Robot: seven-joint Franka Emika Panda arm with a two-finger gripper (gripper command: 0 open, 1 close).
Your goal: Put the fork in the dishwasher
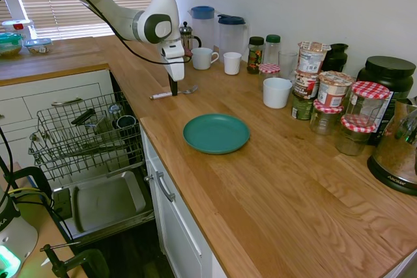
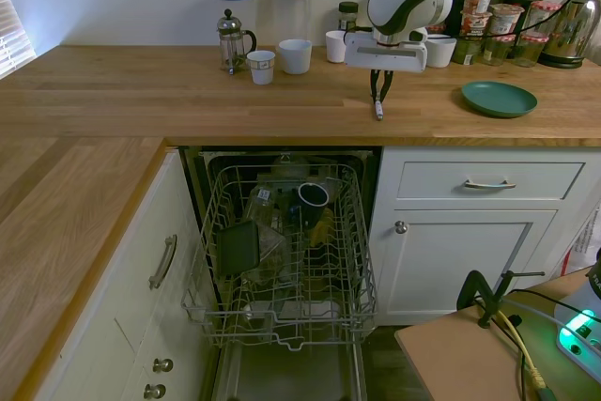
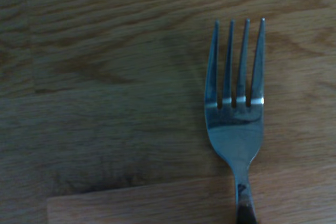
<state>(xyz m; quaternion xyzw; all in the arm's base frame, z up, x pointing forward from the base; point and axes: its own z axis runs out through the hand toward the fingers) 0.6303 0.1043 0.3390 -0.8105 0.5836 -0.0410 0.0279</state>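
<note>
Lying flat on the wooden worktop (image 1: 273, 187): slim silver fork with pale handle (image 1: 173, 93); black two-finger gripper (image 1: 173, 92) down at it, whether clamped cannot be told.

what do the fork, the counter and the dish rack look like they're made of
Fork: polished metal, likely steel; its tines carry bright reflections. The handle looks paler in the first exterior view, material unclear.
Counter: wood with a smooth sealed finish; grain and plank joints show.
Dish rack: thin grey wire, probably coated metal.
</note>
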